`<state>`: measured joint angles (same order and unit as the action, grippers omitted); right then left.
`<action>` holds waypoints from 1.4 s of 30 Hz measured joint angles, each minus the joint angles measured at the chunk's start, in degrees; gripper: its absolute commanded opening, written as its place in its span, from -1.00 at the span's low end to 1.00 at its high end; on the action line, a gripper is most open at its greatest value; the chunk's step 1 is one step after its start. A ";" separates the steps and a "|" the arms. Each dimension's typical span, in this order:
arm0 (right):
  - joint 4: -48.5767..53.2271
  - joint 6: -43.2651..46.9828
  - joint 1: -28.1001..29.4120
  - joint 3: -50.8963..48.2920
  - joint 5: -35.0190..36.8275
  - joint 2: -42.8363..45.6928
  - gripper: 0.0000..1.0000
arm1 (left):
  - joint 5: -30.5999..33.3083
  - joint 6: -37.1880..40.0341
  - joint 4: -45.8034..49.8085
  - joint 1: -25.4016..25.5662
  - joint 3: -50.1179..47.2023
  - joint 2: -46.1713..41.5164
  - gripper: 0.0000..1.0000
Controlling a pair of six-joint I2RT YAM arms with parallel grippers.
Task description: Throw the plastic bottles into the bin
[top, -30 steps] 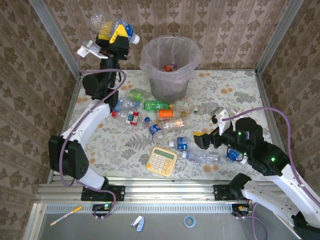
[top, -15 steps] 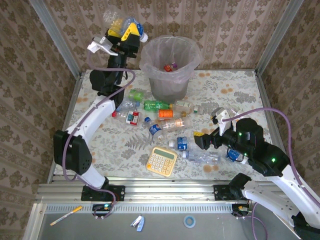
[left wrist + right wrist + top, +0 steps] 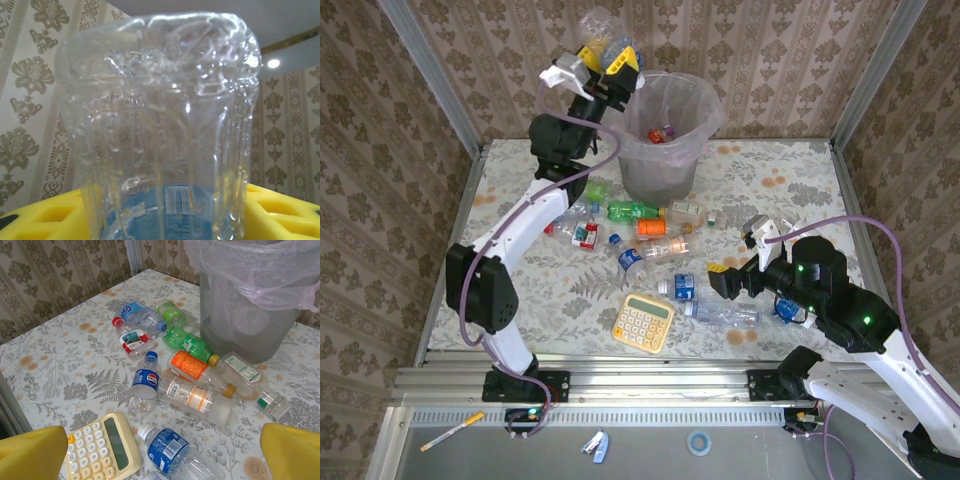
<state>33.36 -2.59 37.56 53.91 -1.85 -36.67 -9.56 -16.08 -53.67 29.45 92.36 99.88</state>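
Clear crushed plastic bottle [image 3: 160, 125], gripped by the left end effector [image 3: 608, 54], has swung up beside the rim of the round grey bin [image 3: 660, 168], almost droppable; right end effector [image 3: 160, 452] hangs open.

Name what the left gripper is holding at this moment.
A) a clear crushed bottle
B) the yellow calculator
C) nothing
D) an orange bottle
A: the left gripper, up beside the bin, has its yellow fingers closed on a clear crushed bottle, while the yellow calculator lies on the table.
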 measured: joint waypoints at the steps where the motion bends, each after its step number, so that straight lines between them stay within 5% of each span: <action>1: 0.00 0.04 0.00 0.00 0.00 0.00 1.00 | -0.11 0.87 1.46 0.17 1.14 0.59 0.21; 7: 0.24 0.07 0.00 0.00 0.02 0.42 1.00 | 0.83 7.89 20.68 2.01 18.69 9.51 0.26; 9: 0.55 0.07 -0.02 0.02 0.13 0.74 1.00 | 2.21 9.99 29.79 2.67 28.79 14.97 0.40; 12: 1.14 0.04 0.00 0.02 0.20 1.36 1.00 | 4.24 12.61 45.51 3.26 47.32 25.83 0.99; 16: 1.77 0.02 0.00 0.02 0.22 1.90 1.00 | 7.28 13.86 63.45 3.50 63.76 36.28 1.00; 24: 2.23 -0.48 0.00 0.02 0.31 1.81 1.00 | 8.79 14.38 71.71 4.28 51.74 25.24 1.00; 33: 3.08 -2.10 0.00 0.02 1.07 1.05 1.00 | 8.11 14.38 66.34 4.87 44.44 5.22 1.00; 42: 4.81 -4.07 -0.02 0.42 1.73 0.92 1.00 | 6.14 15.63 63.17 7.19 34.42 -2.10 0.99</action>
<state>38.17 -6.66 37.54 54.33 -0.12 -35.75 -3.42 -0.45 9.50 36.64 126.78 97.78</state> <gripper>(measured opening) 0.999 0.997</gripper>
